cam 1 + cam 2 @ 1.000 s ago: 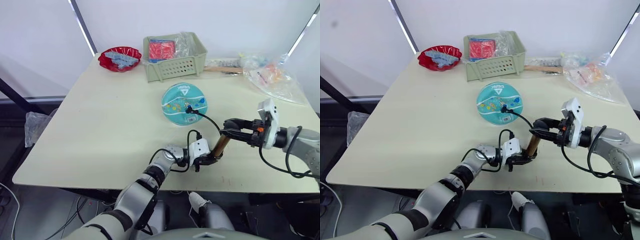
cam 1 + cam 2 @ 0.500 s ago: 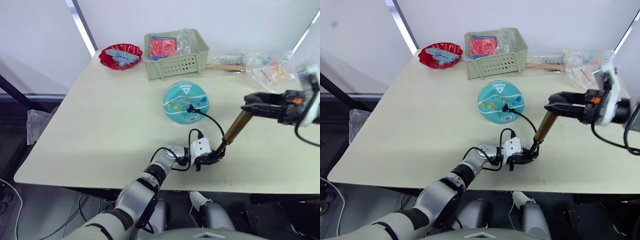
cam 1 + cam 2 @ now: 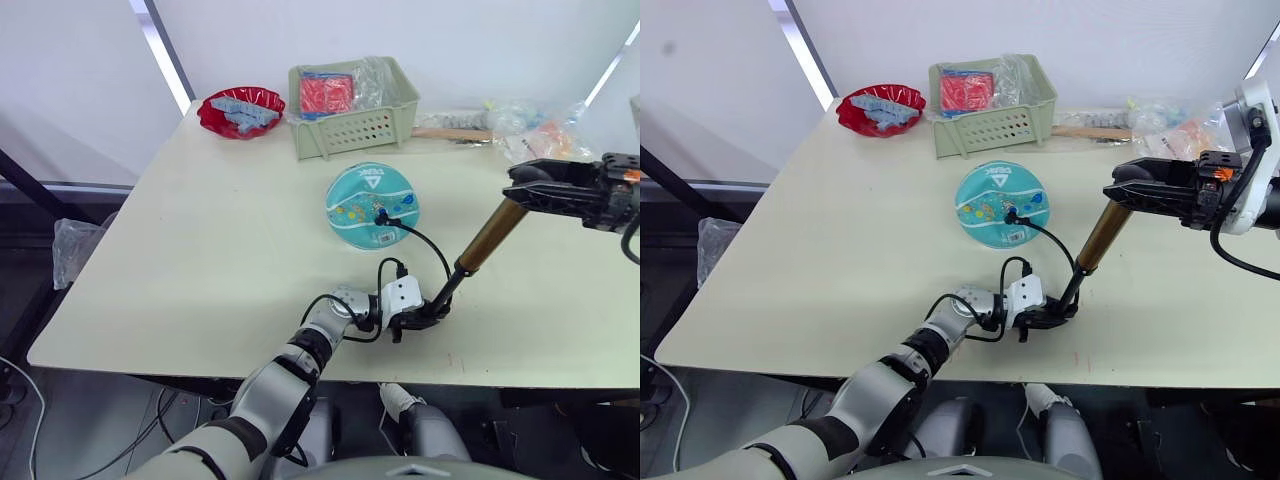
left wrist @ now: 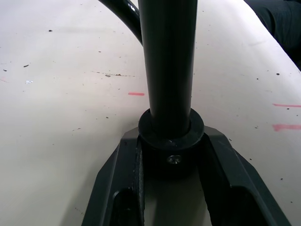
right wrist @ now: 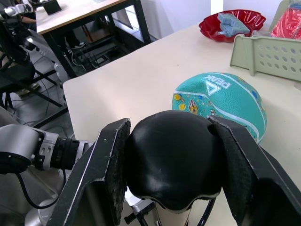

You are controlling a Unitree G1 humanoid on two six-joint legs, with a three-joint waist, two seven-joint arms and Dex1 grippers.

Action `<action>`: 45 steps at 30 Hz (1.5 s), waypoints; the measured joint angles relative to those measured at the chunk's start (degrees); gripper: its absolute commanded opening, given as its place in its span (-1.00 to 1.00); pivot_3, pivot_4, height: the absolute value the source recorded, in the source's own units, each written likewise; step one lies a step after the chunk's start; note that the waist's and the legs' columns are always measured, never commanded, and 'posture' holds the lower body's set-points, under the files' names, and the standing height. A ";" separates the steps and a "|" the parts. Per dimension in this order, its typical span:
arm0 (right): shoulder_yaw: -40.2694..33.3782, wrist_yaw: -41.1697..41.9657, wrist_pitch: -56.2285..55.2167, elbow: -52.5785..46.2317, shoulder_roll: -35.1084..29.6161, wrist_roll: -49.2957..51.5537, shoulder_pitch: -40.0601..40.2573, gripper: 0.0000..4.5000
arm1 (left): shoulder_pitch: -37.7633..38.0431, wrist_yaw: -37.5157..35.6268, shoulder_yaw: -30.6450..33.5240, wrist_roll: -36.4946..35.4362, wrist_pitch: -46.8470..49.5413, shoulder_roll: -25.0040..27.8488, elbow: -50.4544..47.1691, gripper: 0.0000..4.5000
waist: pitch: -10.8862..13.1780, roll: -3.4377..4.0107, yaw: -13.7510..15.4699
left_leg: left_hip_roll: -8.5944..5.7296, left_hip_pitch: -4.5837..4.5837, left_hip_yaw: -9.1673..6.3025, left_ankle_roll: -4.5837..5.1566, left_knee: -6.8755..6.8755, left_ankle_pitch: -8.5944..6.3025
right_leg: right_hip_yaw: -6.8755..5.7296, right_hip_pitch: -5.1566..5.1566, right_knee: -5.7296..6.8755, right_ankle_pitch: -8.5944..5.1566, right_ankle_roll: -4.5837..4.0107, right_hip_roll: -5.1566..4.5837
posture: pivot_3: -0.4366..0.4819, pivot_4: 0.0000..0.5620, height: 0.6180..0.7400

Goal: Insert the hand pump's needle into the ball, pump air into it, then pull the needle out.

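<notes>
At the near edge of the pale cream table, the left gripper has its two black fingers closed on the black base cap of the hand pump, a short pump with a gold-bronze metal barrel and black ends, pinning that foot to the tabletop. The pump leans up and away to the robot's right, its dark rod drawn out below the bronze barrel. At the top, the right gripper hangs above the table with both fingers clamped on either side of the rounded black handle.

A thin black hose loops from the pump's base across the table to the ball, a teal-turquoise rubber ball with a white logo and small cartoon prints, resting near the table's middle. The black fitting of the needle sits against the ball's upper surface; the metal pin itself is too small to make out.

Beyond the ball stands a pale green slotted plastic basket holding red packets. To its left is a red bowl with bluish pieces inside. Crumpled clear plastic bags lie at the far right corner.
</notes>
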 measured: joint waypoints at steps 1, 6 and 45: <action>-0.02 0.09 -0.89 -0.43 0.60 -0.42 1.37 -0.08 | 0.01 0.02 0.00 0.00 0.00 0.05 0.00 -0.50 | -0.01 0.01 -0.05 | 0.00 0.00 0.01 0.00 0.00 0.00 | 0.01 0.01 0.00 0.00 0.00 0.00 | -0.05 -0.47 0.96; 2.16 0.02 -5.16 -3.12 4.37 -3.42 6.47 -0.08 | 0.02 0.27 -0.03 0.09 0.00 0.22 0.03 -0.50 | -0.13 -0.08 -0.09 | 0.00 0.08 0.02 0.00 0.00 0.00 | 0.01 0.02 0.01 0.00 0.00 -0.02 | -0.05 -0.47 0.96; 1.31 0.22 -3.49 -4.06 2.83 -3.65 7.01 -0.08 | -0.69 -0.49 -0.14 0.11 -0.01 -0.29 0.04 -0.50 | -0.01 0.09 0.11 | 0.00 -0.68 -0.01 0.01 0.10 0.01 | -0.22 -0.48 -0.15 0.04 0.06 -0.05 | -0.05 -0.47 0.96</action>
